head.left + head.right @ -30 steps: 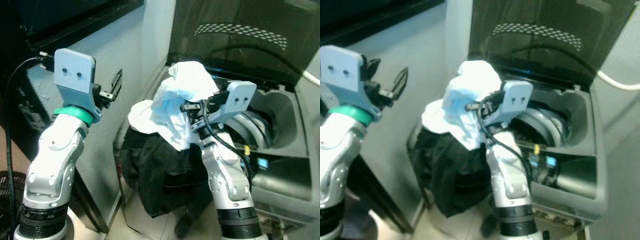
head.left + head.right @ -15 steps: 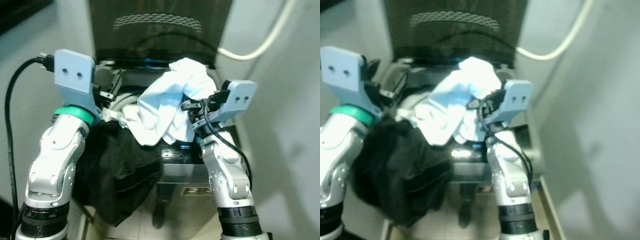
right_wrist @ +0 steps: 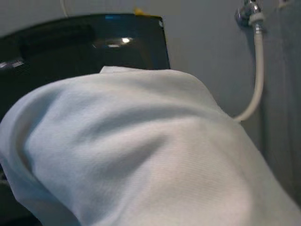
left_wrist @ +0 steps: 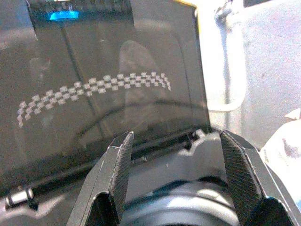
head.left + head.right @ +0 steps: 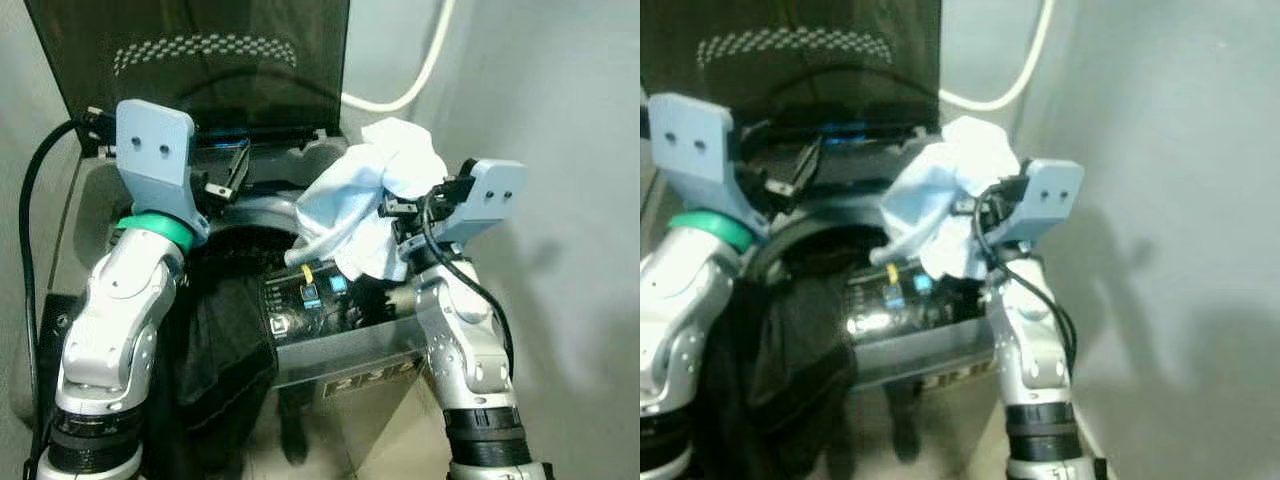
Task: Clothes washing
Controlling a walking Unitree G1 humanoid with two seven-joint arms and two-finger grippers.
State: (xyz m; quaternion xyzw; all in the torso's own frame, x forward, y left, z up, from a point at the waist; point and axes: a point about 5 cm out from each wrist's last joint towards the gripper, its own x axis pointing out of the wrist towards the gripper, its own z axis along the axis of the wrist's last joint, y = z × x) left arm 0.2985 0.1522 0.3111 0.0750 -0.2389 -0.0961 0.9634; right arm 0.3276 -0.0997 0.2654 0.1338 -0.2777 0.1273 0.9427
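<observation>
- White cloth (image 5: 370, 205) bunched on right gripper (image 5: 392, 212), raised at the right side of the washing machine (image 5: 340, 355), near its open tub (image 5: 240, 235); fingers buried in fabric, so it looks clamped on the cloth, carried high to clear the machine's rim.
- Cloth hangs partly over the machine's control panel (image 5: 320, 295), not yet inside the tub; likely mid-transfer into the drum.
- Right wrist view: cloth (image 3: 141, 155) fills the foreground, confirming it sits right on the gripper; hose (image 3: 256, 70) and tap on the wall behind the machine.
- Left gripper (image 4: 176, 174) hovers above the tub's rear edge, fingers (image 4: 117, 169) spread wide, holding nothing; pointed at the raised dark lid (image 4: 108, 94), probably kept free to help push laundry in.
- Lid stands upright at the machine's back, so the tub is accessible.
- Black garment (image 5: 220, 350) draped down the machine's front-left side, below the left arm, half out of the tub; looks like it needs tucking in too.
- Risk: white cloth could slip onto the panel rather than the tub if released here; needs moving further over the opening first.
</observation>
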